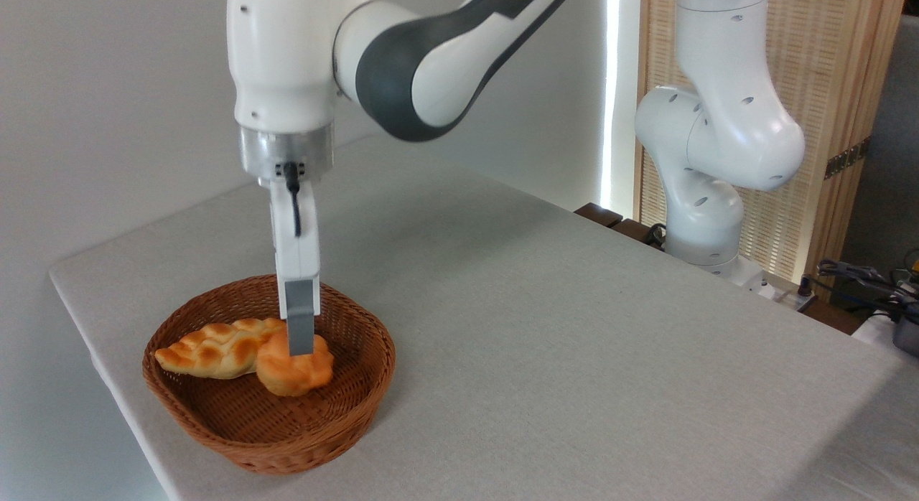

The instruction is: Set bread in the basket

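The bread, a small round orange-golden bun, lies inside the reddish-brown wicker basket at the table's near left. It rests against a long braided loaf. My gripper points straight down over the bun and is seen edge-on. Its near grey finger overlaps the bun's top, and the far finger is hidden behind it. The gap between the fingers does not show, so I cannot tell whether they grip the bun or stand apart from it.
The basket sits close to the table's left and front edges. The grey tabletop stretches to the right. The arm's white base stands at the far right, with cables and gear beyond it.
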### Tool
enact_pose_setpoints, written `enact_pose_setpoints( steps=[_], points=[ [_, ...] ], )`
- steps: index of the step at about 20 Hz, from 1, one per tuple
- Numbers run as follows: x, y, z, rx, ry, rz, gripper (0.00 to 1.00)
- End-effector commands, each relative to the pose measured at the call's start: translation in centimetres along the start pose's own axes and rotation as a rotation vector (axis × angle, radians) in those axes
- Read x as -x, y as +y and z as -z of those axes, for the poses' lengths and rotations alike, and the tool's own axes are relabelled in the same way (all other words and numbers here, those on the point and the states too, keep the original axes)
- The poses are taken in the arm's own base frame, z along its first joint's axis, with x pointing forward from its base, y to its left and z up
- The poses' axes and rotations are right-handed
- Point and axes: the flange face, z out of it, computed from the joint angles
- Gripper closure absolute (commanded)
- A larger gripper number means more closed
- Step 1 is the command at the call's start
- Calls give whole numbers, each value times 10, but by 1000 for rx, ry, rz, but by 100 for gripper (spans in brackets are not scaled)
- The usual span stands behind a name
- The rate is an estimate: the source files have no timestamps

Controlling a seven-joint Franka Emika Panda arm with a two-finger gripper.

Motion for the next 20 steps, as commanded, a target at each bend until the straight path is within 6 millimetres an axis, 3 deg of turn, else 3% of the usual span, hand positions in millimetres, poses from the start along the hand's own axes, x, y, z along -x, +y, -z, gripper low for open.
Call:
enact_pose_setpoints(
  steps=[1,3,6,11,17,20],
  points=[
    [1,-2,34,10,16,174,0],
    [1,-2,44,50,20,243,0],
    [23,-14,73,104,-2,299,0],
    [43,-12,114,153,-58,330,0],
    [47,-8,117,120,-118,382,0],
    [37,-3,114,93,-163,345,0]
  ],
)
